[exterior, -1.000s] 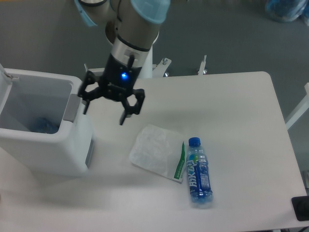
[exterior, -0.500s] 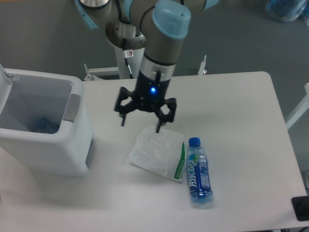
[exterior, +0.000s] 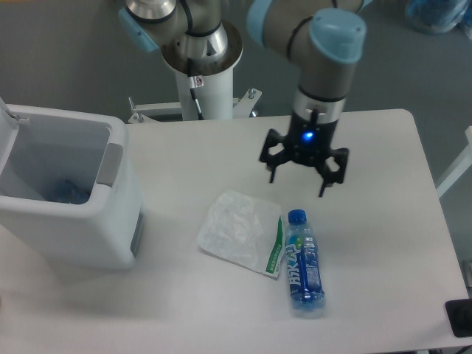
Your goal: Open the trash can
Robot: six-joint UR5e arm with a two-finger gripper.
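Though its lid is cropped, trash can (exterior: 66,195) gapes, blurry blue inside.

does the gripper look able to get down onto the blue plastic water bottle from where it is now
Probably yes. The open gripper hangs just above and beyond the capped end of the blue plastic water bottle, which lies flat on the white table; nothing stands between them, and the crumpled clear wrapper sits off to one side.

The trash can (exterior: 81,221) looks like smooth white plastic with a faint sheen. The bottle (exterior: 304,262) is clear glossy plastic with a shiny blue label. The wrapper (exterior: 237,231) is crinkled translucent film. The table (exterior: 376,162) is matt and smooth.
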